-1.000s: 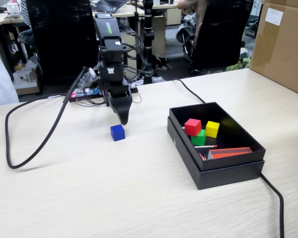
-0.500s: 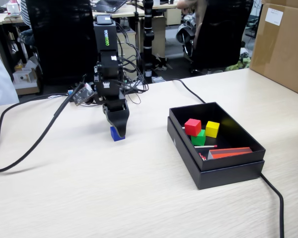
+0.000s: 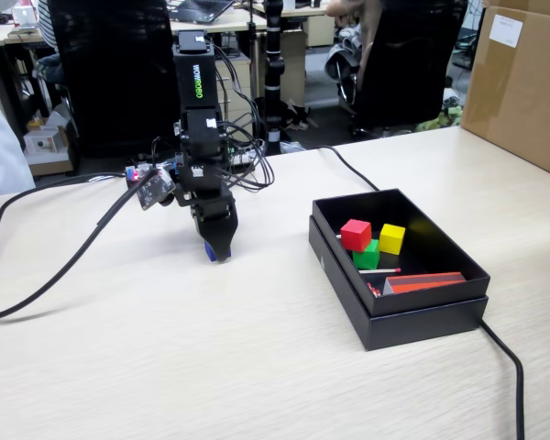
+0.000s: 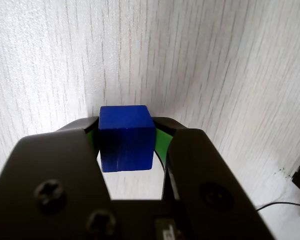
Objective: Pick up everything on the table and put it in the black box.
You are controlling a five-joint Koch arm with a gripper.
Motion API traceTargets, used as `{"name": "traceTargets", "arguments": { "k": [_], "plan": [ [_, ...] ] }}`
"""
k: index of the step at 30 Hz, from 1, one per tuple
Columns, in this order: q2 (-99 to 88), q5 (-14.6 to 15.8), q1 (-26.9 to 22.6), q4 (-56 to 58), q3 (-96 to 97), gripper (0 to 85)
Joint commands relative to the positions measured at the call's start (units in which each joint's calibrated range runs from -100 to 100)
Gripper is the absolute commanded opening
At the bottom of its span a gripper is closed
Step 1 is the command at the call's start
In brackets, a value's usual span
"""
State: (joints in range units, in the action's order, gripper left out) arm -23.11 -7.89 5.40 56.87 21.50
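Note:
The blue cube sits on the table between my two black jaws, whose green pads touch its left and right sides. In the fixed view my gripper points straight down onto the table left of the black box, and only a sliver of the blue cube shows beside it. Inside the box lie the red cube, the yellow cube and the green cube.
A thick black cable loops across the table's left side, and another cable runs off behind the box at the right. A tall brown carton stands at the far right. Flat red pieces lie in the box's front part.
The arm has swung forward and down from behind the blue cube onto it. The jaws now close round the cube, which has stayed in its place.

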Motion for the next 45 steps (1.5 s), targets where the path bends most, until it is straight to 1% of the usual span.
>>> {"name": "traceTargets", "arguments": {
  "k": [1,5,8,9,10,11,13,15,17,18,19,21,26,29,38,39,40,43,44,45],
  "plan": [
    [-0.82,0.24,0.34,-1.71,-1.82,11.4],
    [-5.64,0.10,0.54,-1.36,-3.73,11.4],
    [-12.41,0.54,-1.42,3.39,-13.25,11.3],
    [-13.78,1.27,-2.74,4.68,-17.15,11.3],
    [-14.47,2.78,-5.23,5.03,-23.58,11.4],
    [-14.36,3.66,-6.74,5.03,-27.39,11.4],
    [-12.75,5.13,-10.21,5.03,-34.73,11.4],
    [-9.88,5.96,-13.09,5.03,-39.63,11.4],
    [-3.69,7.47,-17.48,5.89,-47.52,11.4],
    [-0.59,8.11,-18.85,6.93,-50.96,11.4],
    [5.95,9.33,-21.25,8.31,-57.40,11.4],
    [12.26,10.35,-22.81,9.61,-62.66,11.4],
    [25.23,11.87,-24.91,10.21,-67.92,11.6],
    [31.88,12.70,-25.20,10.21,-68.28,12.1],
    [38.88,13.33,-26.08,10.21,-71.09,12.8],
    [39.00,13.53,-26.18,10.56,-71.00,18.0],
    [39.11,13.53,-26.08,11.25,-70.91,25.0],
    [36.93,13.53,-25.89,12.80,-70.09,38.8],
    [34.64,13.53,-25.74,13.06,-68.91,41.1],
    [31.54,13.48,-25.54,13.15,-67.19,41.4]
  ]
}}
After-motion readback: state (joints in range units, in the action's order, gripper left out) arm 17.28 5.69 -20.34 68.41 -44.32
